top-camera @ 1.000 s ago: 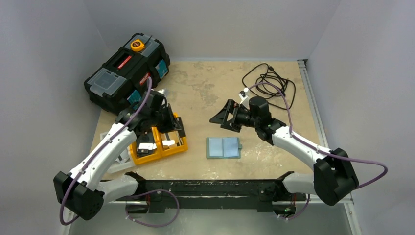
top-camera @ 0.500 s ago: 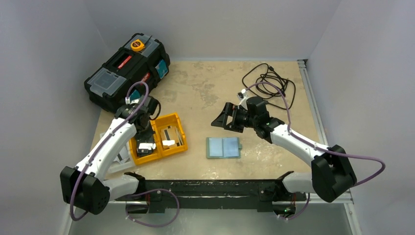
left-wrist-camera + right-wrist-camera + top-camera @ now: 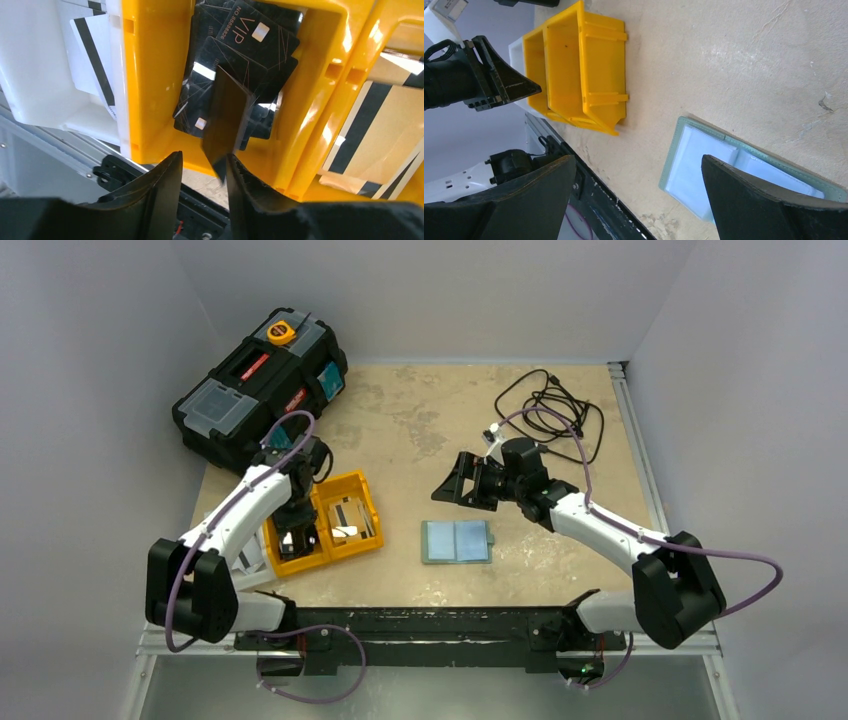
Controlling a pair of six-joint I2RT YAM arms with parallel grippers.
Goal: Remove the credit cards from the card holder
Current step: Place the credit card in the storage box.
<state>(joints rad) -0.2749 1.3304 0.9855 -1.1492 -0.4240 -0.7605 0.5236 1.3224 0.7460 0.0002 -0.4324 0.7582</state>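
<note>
One card holder (image 3: 457, 541), one yellow tray (image 3: 150, 75), one toolbox (image 3: 255, 380), one cable (image 3: 545, 397), several cards (image 3: 250, 45).

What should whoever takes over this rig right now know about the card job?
Left gripper: jaws parted over the yellow tray's left compartment, a dark card on edge between them, apparently loose.
Right gripper: wide open, empty, above the card holder, which lies open with no card showing.
Done: black VIP cards lie in the left compartment, striped cards in the right.
Left: check the pockets are truly empty.
</note>
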